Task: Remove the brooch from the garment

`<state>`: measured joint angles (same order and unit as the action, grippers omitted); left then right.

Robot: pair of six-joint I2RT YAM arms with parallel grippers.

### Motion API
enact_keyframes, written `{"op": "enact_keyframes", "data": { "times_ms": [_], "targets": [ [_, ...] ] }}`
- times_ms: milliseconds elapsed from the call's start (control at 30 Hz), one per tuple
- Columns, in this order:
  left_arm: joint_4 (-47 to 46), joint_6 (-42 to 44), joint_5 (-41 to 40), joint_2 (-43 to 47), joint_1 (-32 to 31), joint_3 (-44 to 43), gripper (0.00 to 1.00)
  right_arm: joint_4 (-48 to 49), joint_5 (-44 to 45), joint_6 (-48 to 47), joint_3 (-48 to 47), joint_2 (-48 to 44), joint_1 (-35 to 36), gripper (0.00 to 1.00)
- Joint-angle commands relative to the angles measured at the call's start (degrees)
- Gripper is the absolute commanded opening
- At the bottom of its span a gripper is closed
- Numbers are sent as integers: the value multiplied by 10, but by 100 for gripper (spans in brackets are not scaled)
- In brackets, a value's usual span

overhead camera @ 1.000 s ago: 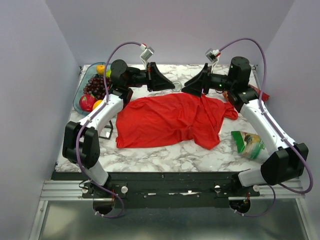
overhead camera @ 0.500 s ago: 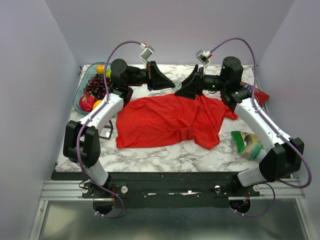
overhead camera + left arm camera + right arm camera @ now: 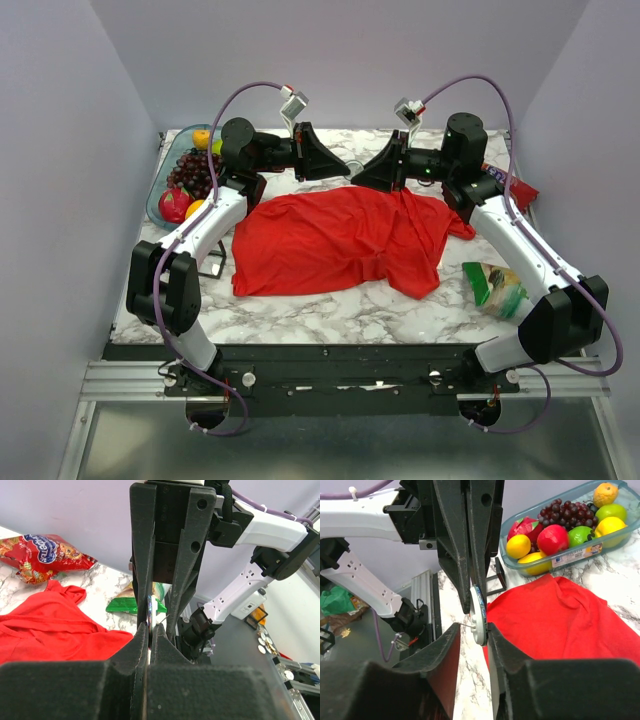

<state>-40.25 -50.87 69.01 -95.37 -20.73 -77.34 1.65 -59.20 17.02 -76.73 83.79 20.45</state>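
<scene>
The red garment (image 3: 340,240) lies spread on the marble table; it also shows in the left wrist view (image 3: 45,625) and the right wrist view (image 3: 560,615). Both grippers meet tip to tip above its back edge. My left gripper (image 3: 343,172) (image 3: 150,627) is shut on the brooch (image 3: 149,611), seen edge-on as a thin disc. In the right wrist view the brooch (image 3: 479,612) is a whitish disc held off the cloth, its pin pointing left. My right gripper (image 3: 356,178) (image 3: 472,626) is open, its jaws on either side of the brooch. The brooch shows as a small ring between the gripper tips in the top view.
A clear fruit tray (image 3: 152,205) (image 3: 570,560) stands at the back left. A black square frame (image 3: 212,262) lies left of the shirt. A red snack bag (image 3: 520,188) (image 3: 45,555) is at the back right, and a green bag (image 3: 497,287) at the right.
My right arm has swung left, bringing its open jaws up to the left gripper and around the brooch. The left arm and the shirt have hardly moved.
</scene>
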Motion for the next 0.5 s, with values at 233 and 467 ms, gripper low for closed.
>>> {"op": "enact_keyframes", "data": {
  "times_ms": [233, 467],
  "targets": [
    [-46, -9, 18, -3, -3, -13, 0, 5, 42, 31, 8, 16, 0, 27],
    [-42, 9, 33, 6, -11, -11, 0, 5, 65, 54, 4, 27, -8, 27]
  ]
}}
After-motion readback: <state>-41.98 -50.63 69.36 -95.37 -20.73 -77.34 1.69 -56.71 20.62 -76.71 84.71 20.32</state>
